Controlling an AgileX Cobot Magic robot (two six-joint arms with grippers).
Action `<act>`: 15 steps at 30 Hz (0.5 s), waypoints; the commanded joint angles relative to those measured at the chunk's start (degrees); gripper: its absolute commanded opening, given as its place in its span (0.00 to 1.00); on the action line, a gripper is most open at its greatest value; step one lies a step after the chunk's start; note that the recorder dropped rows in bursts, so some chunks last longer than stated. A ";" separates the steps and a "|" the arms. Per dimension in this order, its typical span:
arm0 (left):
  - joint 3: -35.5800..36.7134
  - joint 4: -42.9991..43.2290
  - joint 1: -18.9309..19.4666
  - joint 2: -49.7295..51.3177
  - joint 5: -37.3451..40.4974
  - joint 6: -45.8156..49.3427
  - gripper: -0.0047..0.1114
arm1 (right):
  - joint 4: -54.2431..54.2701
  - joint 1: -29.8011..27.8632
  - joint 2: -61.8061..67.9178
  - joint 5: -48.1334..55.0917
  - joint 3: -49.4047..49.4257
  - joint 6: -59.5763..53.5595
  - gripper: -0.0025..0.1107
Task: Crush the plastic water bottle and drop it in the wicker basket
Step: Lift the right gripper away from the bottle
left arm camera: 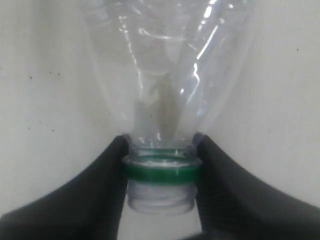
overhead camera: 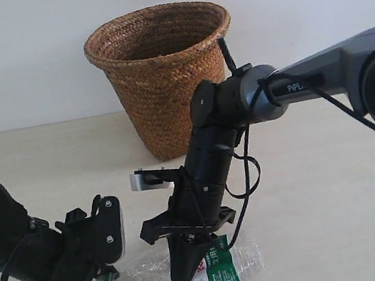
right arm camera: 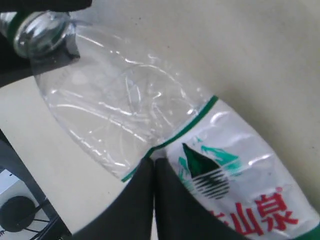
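- in front of the wicker basket [overhead camera: 163,73], the left gripper [left arm camera: 161,167] pinches the plastic water bottle [left arm camera: 165,75] by its neck.
- the right gripper [right arm camera: 152,165] has its jaws pressed together, tips at the label [right arm camera: 225,175] edge.
- the bottle lies flattened on the table [overhead camera: 337,196], outside the basket.

- Soft, even, fairly bright light; the pale table [overhead camera: 335,182] shows only faint shadows.
- White glare streaks run across the clear plastic water bottle [left arm camera: 165,65].
- Close up, the left tool [left arm camera: 161,172] looks blurred and featureless black.
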 commanded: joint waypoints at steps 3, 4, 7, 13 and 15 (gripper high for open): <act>0.21 -1.41 0.04 -0.20 -0.18 -1.82 0.08 | -2.72 -1.95 -3.33 -1.54 1.35 -0.07 0.02; 0.21 -1.41 0.04 -0.20 -0.18 -1.82 0.08 | -2.72 -1.95 -4.93 -1.54 1.35 -0.34 0.02; 0.21 -1.20 0.04 -0.20 -0.18 -1.82 0.08 | -2.99 -1.95 -10.28 -1.54 1.35 -1.30 0.02; 0.21 -1.06 0.04 -2.54 -0.21 -1.82 0.08 | -16.36 -2.50 -19.93 -1.54 1.47 3.03 0.02; 0.21 -1.06 0.04 -5.44 0.14 -1.82 0.08 | -21.80 -4.75 -24.23 -1.54 3.17 6.66 0.02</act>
